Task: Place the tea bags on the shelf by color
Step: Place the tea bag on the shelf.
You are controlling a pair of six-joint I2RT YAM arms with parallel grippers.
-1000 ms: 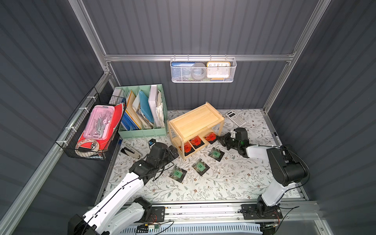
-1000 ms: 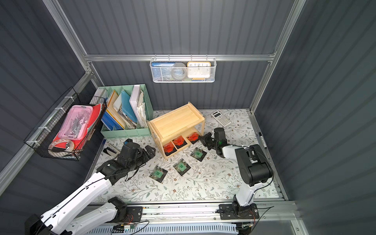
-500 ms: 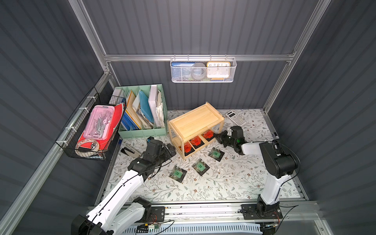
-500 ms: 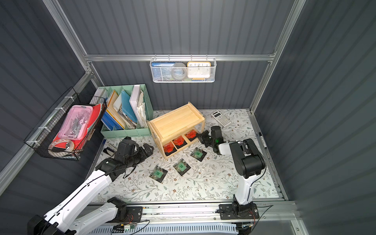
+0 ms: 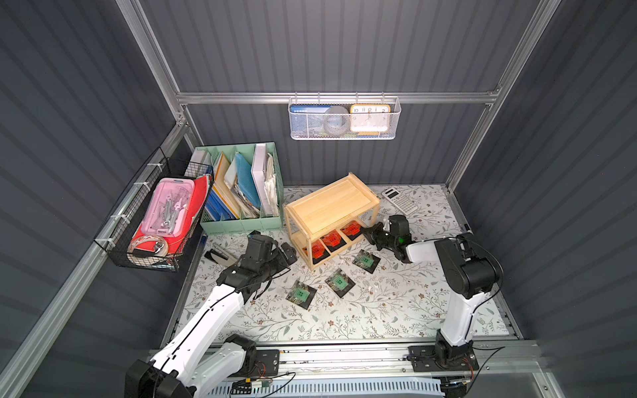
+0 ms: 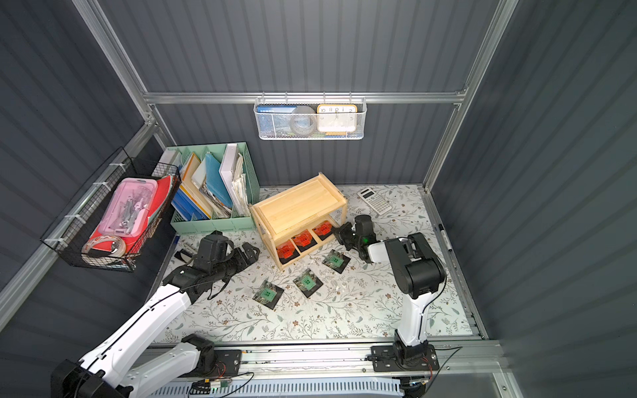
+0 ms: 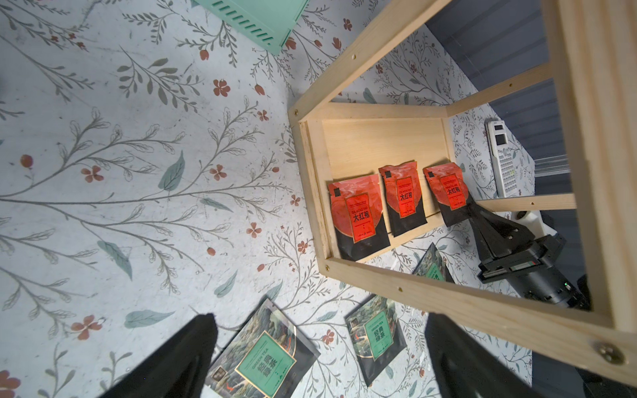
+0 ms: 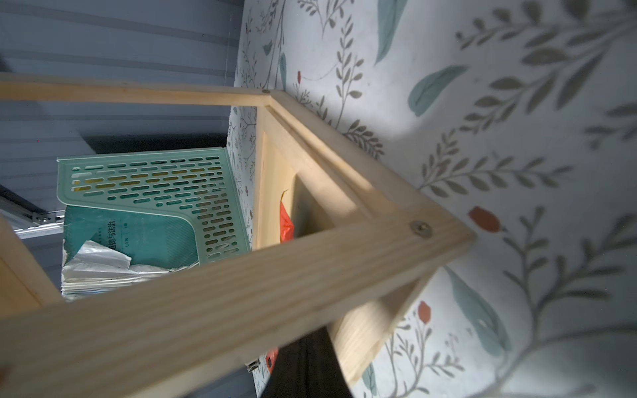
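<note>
Where the light natural-wood two-tier shelf (image 5: 331,206) stands on the floral-printed bench (image 5: 379,310), three flat glossy black orange-red-labelled sachets (image 7: 405,198) lie side by side on its rimmed lower tier, and three mottled green-labelled sachets (image 5: 339,282) lie scattered on the bench before it. The right hand (image 7: 473,207), black fingers pressed together, touches the end red sachet's corner at the shelf's open side; the left hand (image 5: 289,253) hangs spread near the slotted mint-green plastic file organizer (image 5: 241,224), a pale calculator (image 5: 400,200) lying behind the shelf.
</note>
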